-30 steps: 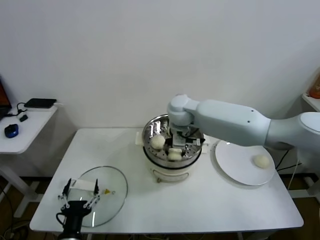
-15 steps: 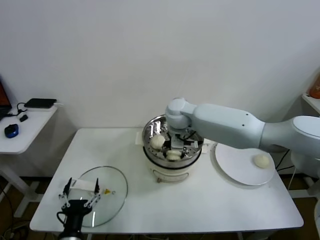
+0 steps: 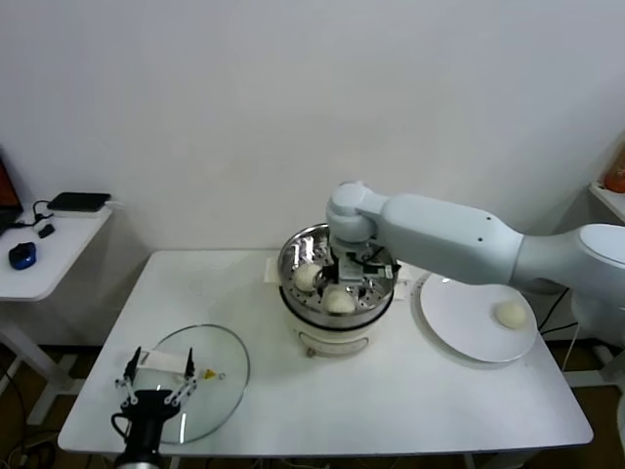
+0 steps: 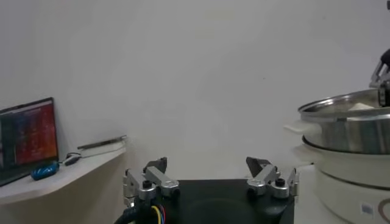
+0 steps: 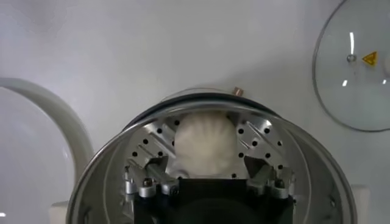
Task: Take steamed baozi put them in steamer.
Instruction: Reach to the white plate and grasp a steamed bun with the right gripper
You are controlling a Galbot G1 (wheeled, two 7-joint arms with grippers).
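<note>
Right gripper (image 3: 344, 283): jaws spread inside the steamer (image 3: 293, 256) at the table's back centre, straddling a released baozi (image 5: 204, 145). Lift straight up, clear of the buns. One baozi (image 3: 511, 314) waits on the plate (image 3: 459, 337), right edge. Left gripper (image 3: 154, 389): spread, idle, front-left corner.

Cream-white baozi (image 5: 204, 146) with pleated top, shiny steel steamer (image 3: 335, 293) basket, perforated floor, white pot body. White plate (image 3: 467, 327), white table (image 3: 391, 401), clear glass lid (image 3: 217, 376) with yellow warning sticker. Blue mouse (image 3: 21, 256), black box (image 3: 79, 202).
</note>
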